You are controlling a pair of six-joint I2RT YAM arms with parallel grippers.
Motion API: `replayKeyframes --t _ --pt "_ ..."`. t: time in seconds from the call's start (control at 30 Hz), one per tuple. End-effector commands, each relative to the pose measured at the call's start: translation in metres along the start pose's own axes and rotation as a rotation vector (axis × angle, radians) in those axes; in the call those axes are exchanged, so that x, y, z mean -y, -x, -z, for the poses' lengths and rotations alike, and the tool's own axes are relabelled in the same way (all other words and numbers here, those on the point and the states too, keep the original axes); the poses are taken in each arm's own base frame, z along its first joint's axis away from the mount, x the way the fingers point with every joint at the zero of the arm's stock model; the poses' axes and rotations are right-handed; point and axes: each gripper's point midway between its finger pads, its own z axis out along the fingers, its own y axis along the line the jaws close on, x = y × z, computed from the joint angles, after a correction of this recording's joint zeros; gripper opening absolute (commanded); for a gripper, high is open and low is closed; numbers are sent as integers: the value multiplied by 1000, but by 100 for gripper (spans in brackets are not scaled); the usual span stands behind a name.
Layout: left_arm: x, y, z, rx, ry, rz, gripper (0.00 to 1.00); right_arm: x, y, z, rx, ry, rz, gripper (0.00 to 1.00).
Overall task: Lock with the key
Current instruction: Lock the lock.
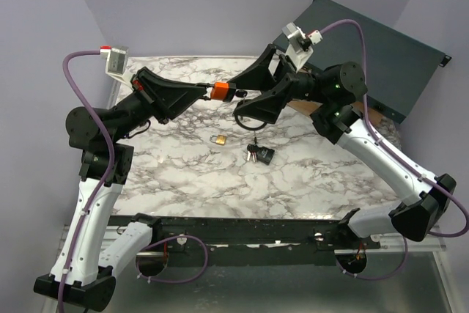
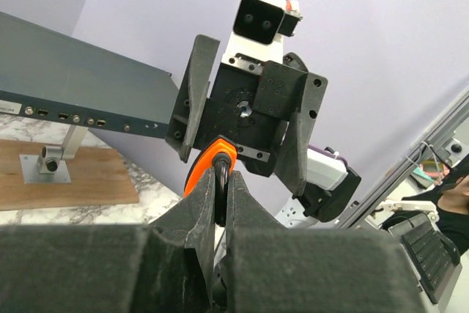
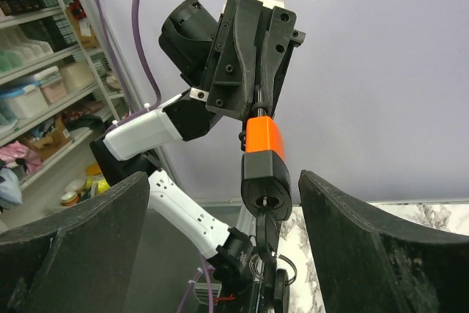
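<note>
My left gripper (image 1: 207, 91) is shut on the dark shackle of an orange-and-black padlock (image 1: 227, 93) and holds it in the air over the marble table (image 1: 183, 174). In the left wrist view the shackle (image 2: 219, 181) sits pinched between the fingers, with the orange body (image 2: 199, 166) beyond. In the right wrist view the padlock (image 3: 262, 155) faces me with a black key (image 3: 265, 229) in its keyhole. A ring and more keys hang below the key. My right gripper (image 3: 227, 243) is open, with its fingers wide on both sides of the lock and key and touching neither.
A small brass padlock (image 1: 218, 138) lies on the table below the grippers. A black key bunch (image 1: 259, 154) shows just right of it. A wooden board (image 2: 66, 174) with a metal post and a dark panel (image 1: 381, 42) stand at the back right.
</note>
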Motion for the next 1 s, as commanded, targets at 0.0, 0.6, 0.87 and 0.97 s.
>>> replayKeyframes --t 0.0,0.6,0.87,0.97 --pt "29 19 1 63 -65 -47 0 -10 7 2 27 43 16 80" --pt "19 16 1 72 -49 -9 0 0 3 -4 100 -32 -36 59" --pt "17 14 2 69 -43 -14 0 4 -1 -18 93 -69 -27 51" --pt "16 14 1 65 -44 -13 0 6 -3 -19 93 -85 -30 47"
